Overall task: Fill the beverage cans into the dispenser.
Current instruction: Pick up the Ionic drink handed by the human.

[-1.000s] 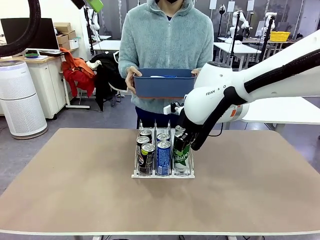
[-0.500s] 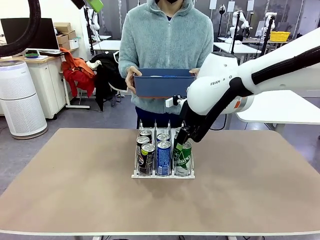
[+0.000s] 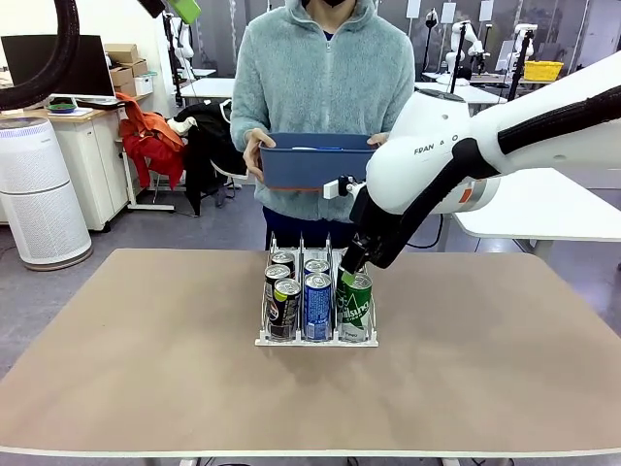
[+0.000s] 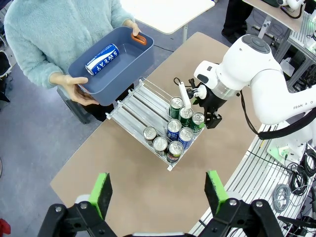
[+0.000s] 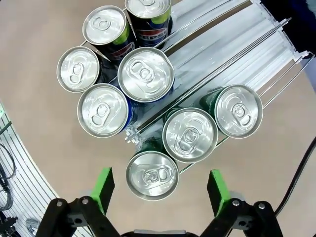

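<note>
My left gripper (image 4: 159,193) hangs high above the table, jaws spread wide with nothing between them. From there I look down on the dispenser (image 4: 129,106) in mid-picture. At eleven o'clock from it, the person's hands hold the blue bin (image 4: 126,66).

A second ago my right gripper (image 3: 349,272) sat low around the front green can (image 3: 355,306). Now it has let go and risen, and it stands released and empty just above the can's top. The can stands upright at the near end of the right-hand lane, at five o'clock within the rack, so I judge that placement done.

The front view hides what is in the bin and most of the rear cans. The left wrist view shows one blue can (image 4: 99,59) lying in the bin, which I take to be the next one to fetch. My right wrist view looks straight down on eight silver tops: three black-and-green, two blue and three green. The placed can is at six o'clock there, and bare rails run off towards two o'clock.
</note>
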`<state>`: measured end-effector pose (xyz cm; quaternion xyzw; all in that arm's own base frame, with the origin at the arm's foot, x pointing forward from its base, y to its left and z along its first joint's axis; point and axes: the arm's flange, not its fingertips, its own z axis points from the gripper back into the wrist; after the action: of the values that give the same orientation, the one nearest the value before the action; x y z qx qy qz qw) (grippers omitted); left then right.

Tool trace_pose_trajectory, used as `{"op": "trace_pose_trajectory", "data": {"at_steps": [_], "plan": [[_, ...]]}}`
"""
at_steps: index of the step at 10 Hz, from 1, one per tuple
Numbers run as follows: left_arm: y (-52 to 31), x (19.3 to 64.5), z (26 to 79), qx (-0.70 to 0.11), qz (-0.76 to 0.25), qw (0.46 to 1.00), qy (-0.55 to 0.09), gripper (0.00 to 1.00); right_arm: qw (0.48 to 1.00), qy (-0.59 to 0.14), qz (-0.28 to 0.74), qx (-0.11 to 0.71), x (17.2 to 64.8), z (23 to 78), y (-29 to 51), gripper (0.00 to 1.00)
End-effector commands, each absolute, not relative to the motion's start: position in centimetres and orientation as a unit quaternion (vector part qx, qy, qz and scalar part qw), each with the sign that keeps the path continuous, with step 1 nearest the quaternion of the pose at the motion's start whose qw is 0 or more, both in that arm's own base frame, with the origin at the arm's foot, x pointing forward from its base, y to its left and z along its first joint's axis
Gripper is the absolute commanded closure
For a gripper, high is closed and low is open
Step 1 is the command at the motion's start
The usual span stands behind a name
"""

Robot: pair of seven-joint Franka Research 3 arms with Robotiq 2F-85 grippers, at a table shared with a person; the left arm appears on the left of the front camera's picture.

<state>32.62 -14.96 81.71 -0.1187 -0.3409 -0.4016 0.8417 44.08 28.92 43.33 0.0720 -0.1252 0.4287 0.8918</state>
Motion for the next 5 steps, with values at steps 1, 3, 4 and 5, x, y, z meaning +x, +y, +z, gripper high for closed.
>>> {"op": "trace_pose_trajectory", "data": {"at_steps": [1, 3, 4, 5], "plan": [[-14.76, 32.47, 81.61, -0.119, -0.400, 0.843, -0.340, 0.00, 0.890, -0.124, 0.433, 0.068, 44.23, 43.04, 28.98, 0.00], [-14.76, 32.47, 81.61, -0.119, -0.400, 0.843, -0.340, 0.00, 0.890, -0.124, 0.433, 0.068, 44.23, 43.04, 28.98, 0.00], [-14.76, 32.47, 81.61, -0.119, -0.400, 0.843, -0.340, 0.00, 0.890, -0.124, 0.433, 0.068, 44.23, 43.04, 28.98, 0.00], [-14.76, 32.47, 81.61, -0.119, -0.400, 0.843, -0.340, 0.00, 0.890, -0.124, 0.433, 0.068, 44.23, 43.04, 28.98, 0.00]]}}
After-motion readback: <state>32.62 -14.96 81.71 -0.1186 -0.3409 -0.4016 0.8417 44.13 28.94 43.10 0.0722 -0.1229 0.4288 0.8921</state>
